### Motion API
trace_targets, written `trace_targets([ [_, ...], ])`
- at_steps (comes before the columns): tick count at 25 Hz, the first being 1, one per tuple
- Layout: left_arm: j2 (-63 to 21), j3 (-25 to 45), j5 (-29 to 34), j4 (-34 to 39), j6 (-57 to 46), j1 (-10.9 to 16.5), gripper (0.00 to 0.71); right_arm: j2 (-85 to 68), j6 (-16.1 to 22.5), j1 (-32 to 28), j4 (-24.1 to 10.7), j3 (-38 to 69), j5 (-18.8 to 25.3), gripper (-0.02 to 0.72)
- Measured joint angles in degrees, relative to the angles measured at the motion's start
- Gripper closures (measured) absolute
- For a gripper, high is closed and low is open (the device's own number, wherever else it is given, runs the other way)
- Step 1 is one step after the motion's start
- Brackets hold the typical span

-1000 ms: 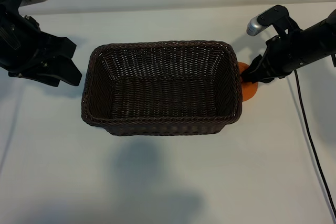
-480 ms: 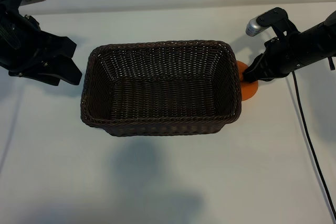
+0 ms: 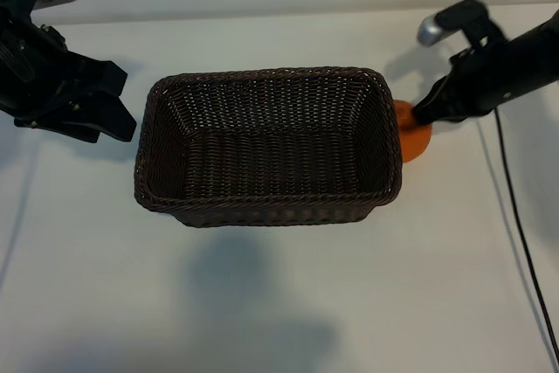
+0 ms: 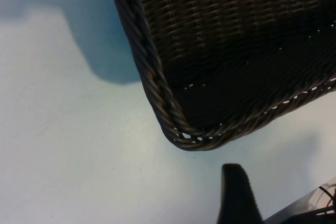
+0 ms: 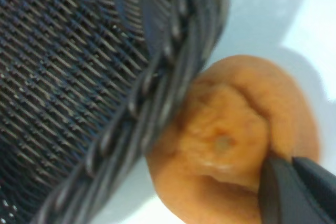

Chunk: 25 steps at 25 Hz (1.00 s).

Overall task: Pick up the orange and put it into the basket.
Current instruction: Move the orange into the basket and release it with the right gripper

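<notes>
Right pincer [image 3: 421,116] — clamped together on orange's [image 3: 414,139] stem bump | orange touching basket [image 3: 266,83] outer wall, on desk [image 3: 279,294] | left pincer [image 3: 109,102] — apart, parked beside basket

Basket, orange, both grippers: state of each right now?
basket: upright on the table, nothing inside.
orange: outside the basket, on the table against its right end.
right gripper: shut, its tips at the top of the orange; a secure grip cannot be told.
left gripper: open, parked left of the basket, holding nothing.
</notes>
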Motion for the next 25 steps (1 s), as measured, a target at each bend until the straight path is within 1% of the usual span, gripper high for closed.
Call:
trace_targets([
  [3,0.0,0.0,0.0,0.0,0.0,0.0,0.244,-2.6,3.1,-1.8,-2.3,0.0,0.0,0.669],
  [5,0.0,0.0,0.0,-0.1,0.0,0.0,0.244,-3.7,4.4,-3.0,-2.9,0.0,0.1,0.669],
  [9,0.0,0.0,0.0,-0.1,0.0,0.0,0.244,-5.3,4.7,-3.7,-3.5,0.0,1.1,0.669],
  [17,0.0,0.0,0.0,-0.1,0.0,0.0,0.244,-6.0,7.1,-3.7,-3.6,-0.9,5.7,0.669],
  [25,0.0,0.0,0.1,-0.1,0.0,0.0,0.244,-10.4,7.7,-3.7,-4.8,-0.9,6.3,0.669],
])
